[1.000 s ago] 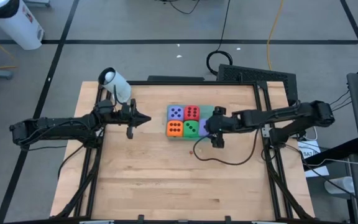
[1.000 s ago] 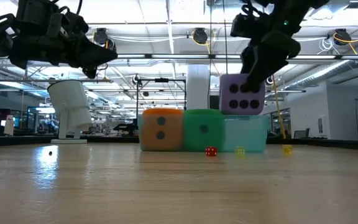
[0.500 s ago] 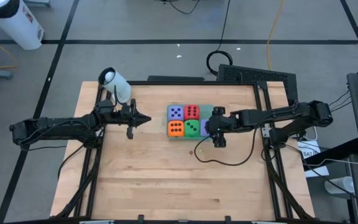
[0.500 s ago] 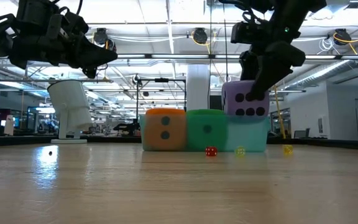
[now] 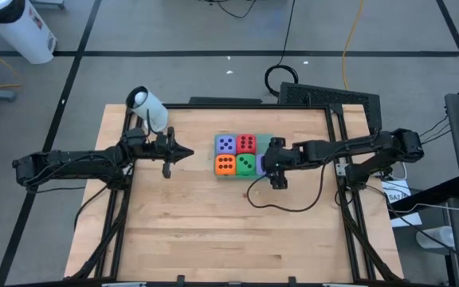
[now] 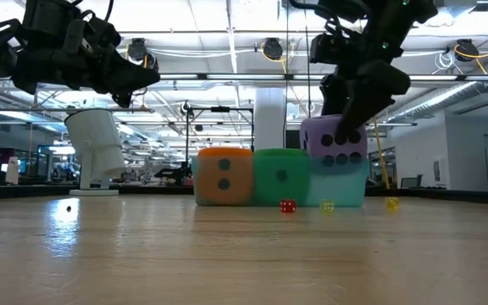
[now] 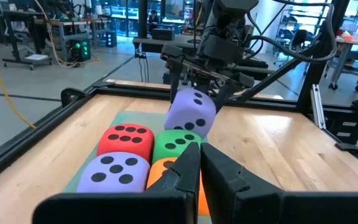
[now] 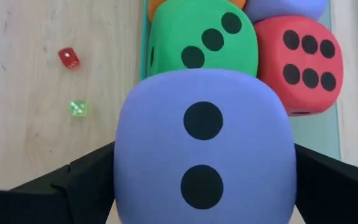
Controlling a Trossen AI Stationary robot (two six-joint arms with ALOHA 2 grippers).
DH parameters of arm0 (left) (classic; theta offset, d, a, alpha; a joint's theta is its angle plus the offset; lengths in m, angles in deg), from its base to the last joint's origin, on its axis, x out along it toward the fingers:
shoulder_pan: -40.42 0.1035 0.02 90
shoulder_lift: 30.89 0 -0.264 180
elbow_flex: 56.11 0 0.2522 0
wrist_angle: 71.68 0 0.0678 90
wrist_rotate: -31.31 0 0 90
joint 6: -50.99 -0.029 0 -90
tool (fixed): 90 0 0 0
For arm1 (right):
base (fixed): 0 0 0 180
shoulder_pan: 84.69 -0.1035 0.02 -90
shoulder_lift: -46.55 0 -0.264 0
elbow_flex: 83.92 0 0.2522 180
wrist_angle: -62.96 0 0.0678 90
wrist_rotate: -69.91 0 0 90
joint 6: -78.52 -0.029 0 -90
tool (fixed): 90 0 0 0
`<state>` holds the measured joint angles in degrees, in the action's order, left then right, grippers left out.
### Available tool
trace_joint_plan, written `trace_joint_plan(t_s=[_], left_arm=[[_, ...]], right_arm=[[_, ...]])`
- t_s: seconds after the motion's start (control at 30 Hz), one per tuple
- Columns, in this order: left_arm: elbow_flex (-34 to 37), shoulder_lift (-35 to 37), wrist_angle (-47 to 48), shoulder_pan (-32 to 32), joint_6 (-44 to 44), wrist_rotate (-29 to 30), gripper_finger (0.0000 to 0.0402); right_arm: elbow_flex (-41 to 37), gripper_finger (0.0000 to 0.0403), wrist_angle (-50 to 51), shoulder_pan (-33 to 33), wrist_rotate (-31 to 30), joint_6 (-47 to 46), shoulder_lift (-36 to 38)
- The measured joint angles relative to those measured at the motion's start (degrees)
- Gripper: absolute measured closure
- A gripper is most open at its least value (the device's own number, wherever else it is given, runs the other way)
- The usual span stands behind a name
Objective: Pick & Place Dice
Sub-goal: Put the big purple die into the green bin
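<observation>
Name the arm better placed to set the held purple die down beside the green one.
Right. Its claw already grips the purple die just above the mat, next to the green die. The left claw waits apart, shut and empty.

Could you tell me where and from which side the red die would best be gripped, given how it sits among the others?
Probably from straight above, the jaws closing on the upper part of two opposite flat faces. The red die sits packed against the purple die and the green die, so its sides are mostly blocked, while its top stands clear. The right gripper already holds the second purple die.
</observation>
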<state>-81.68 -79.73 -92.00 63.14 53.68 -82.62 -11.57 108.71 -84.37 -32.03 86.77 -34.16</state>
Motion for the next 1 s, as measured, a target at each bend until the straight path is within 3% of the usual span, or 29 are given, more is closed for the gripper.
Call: trace_joint_plan(t_s=[1.0], left_arm=[[0.00, 0.00, 1.57, 0.00, -0.92, 0.02, 0.0378]], right_arm=[[0.02, 0.0005, -6.49, -3.24, -1.57, 3.16, 1.35]])
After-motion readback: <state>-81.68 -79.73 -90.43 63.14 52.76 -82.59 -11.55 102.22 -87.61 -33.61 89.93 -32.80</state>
